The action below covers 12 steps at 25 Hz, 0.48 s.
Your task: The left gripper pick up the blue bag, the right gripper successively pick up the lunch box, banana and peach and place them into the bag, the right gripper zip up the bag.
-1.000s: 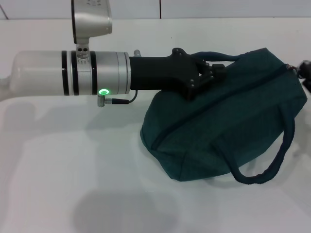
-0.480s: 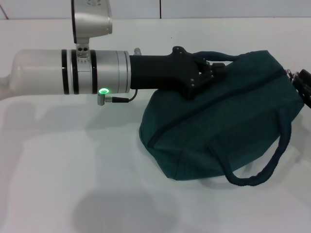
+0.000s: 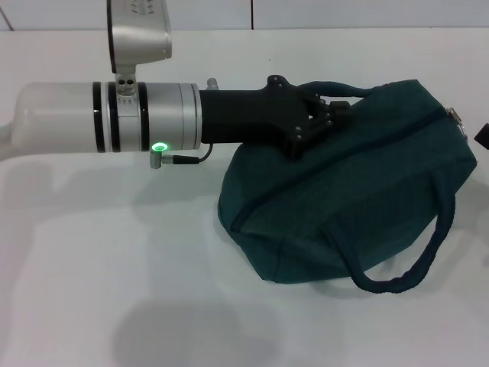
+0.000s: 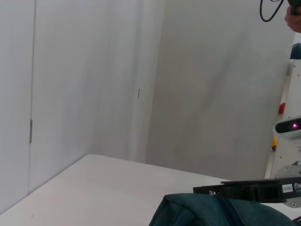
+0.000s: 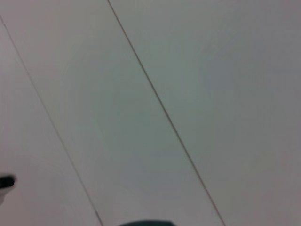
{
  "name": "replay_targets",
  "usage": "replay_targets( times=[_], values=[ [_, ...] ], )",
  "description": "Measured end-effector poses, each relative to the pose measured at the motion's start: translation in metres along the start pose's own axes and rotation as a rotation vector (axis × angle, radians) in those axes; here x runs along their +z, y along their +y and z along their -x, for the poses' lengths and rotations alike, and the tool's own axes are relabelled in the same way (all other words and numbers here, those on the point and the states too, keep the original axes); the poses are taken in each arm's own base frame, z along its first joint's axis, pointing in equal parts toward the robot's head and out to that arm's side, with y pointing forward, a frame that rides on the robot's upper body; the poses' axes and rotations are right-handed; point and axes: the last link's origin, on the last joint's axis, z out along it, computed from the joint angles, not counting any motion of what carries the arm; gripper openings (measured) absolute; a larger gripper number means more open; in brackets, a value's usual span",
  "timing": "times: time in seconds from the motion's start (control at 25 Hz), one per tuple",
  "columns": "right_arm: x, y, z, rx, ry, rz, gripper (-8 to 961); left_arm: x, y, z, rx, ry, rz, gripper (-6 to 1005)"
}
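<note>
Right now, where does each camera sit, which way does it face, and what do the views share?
Head view: on the head, looking down at the table; the left hand grips the blue bag by its fabric beside a handle, the right hand barely shows at the frame edge.
Left wrist view: on the left wrist, facing a wall past the bag's top.
Right wrist view: faces bare panels.
Head and left wrist views share the bag.

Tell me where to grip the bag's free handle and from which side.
Grip the loose handle at the bottom of its loop, near the bag. Come from above on the robot's side: there the strap arcs clear of the fabric onto the table.
</note>
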Motion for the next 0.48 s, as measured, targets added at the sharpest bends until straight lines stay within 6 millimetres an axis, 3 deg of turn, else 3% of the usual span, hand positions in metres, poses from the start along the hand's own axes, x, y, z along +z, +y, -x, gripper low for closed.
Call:
replay_targets(
  times=[0.48],
  values=[
    [0.0047, 0.0042, -0.0095, -0.107, 0.06, 0.032, 453, 0.0002, -0.0001, -0.0006, 0.014, 0.002, 0.0, 44]
  ],
)
